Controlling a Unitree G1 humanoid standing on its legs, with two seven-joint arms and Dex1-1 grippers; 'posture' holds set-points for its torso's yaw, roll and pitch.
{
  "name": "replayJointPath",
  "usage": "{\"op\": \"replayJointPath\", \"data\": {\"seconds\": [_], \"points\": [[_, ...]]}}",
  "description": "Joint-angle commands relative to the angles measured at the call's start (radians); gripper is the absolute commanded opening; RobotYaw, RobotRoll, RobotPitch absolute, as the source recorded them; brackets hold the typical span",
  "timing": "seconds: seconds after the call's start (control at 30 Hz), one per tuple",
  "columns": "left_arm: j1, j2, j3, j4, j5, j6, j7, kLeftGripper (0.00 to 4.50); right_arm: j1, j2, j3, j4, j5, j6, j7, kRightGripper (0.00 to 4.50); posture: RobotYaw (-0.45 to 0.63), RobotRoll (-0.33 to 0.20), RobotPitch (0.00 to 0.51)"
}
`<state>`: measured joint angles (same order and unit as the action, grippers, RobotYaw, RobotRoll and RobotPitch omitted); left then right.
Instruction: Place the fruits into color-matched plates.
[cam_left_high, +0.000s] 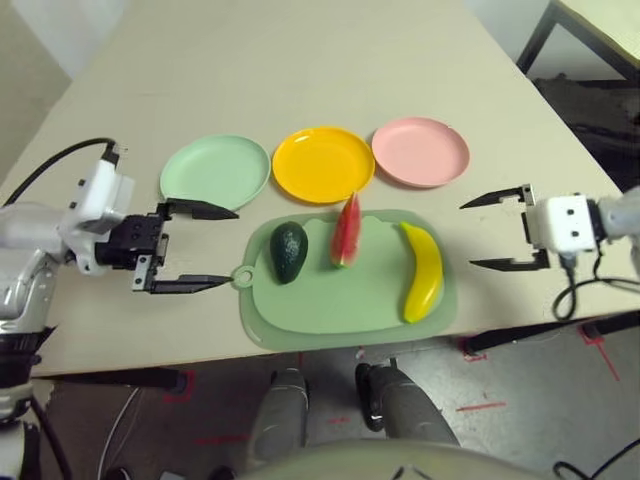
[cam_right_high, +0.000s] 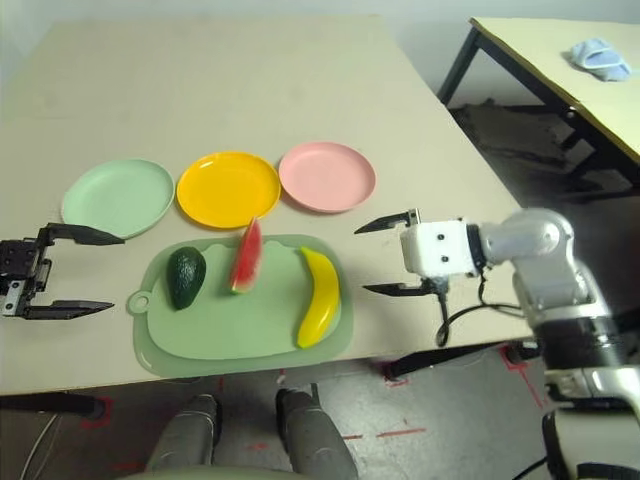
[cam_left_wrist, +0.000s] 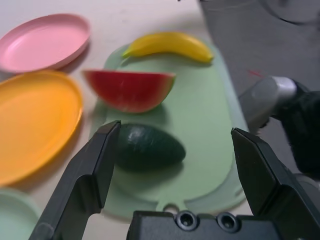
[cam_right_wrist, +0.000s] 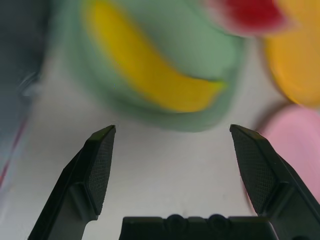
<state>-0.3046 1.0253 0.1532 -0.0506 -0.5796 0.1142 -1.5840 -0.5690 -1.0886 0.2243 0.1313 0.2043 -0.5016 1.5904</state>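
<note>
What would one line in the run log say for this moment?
fruits: banana, watermelon, avocado on mat | plates: empty | left gripper: open, empty | right gripper: open, empty

No text, label, brand, number or sign can be read on anything here

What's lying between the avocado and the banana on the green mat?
The watermelon wedge stands between the avocado and banana, seen from the left eye view.
</note>
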Motion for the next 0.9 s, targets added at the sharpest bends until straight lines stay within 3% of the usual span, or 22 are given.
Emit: {"op": "replayJointPath", "data": {"seconds": [0.03, 0.23, 0.9], "points": [[-0.031, 0.034, -0.037, 0.006, 0.008, 0.012, -0.03, 4.5, -0.026, -0.041, 0.122, -0.025, 0.013, -0.05, 0.024, 4.48, -0.02, 0.0, 0.146], [-0.063, 0.05, -0.046, -0.028, -0.033, 0.05, -0.03, 4.5, -0.092, 0.039, 0.186, 0.007, -0.06, -0.044, 0.024, 4.48, 0.0, 0.0, 0.139], [0.048, 0.04, -0.017, -0.06, -0.006, -0.01, -0.022, 4.5, -0.149, 0.263, 0.224, 0.16, -0.252, -0.136, -0.023, 4.48, 0.05, 0.0, 0.12]]}}
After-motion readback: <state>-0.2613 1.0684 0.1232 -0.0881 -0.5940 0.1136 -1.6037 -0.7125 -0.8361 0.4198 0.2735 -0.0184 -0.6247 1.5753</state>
